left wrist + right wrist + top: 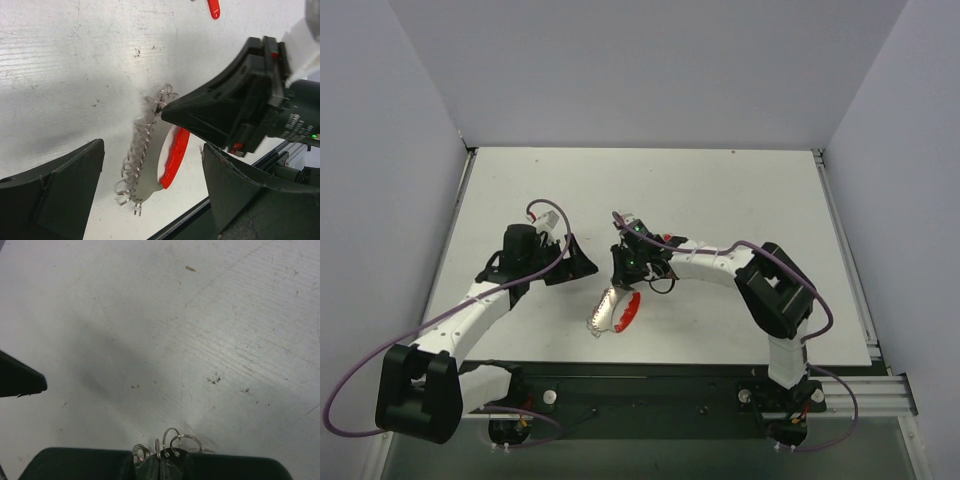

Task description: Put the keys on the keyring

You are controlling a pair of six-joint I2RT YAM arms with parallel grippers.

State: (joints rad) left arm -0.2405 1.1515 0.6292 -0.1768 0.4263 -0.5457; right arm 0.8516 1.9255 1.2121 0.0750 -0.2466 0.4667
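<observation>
Here the keyring (617,310) is held tilted over the white table (720,190), near its edge at 6 o'clock, its red arc toward 3 o'clock. The right gripper (162,110) is pinched tight on the silver wire loops at the ring's 12 o'clock end. The left gripper (582,262) hangs at the ring's 10 o'clock, jaws spread wide, holding nothing and touching nothing.

The scuffed white table (720,190) (fine scratches throughout) is below the keyring (175,155), held tilted by the right gripper; beyond the keyring lies a red-headed key (213,7).
</observation>
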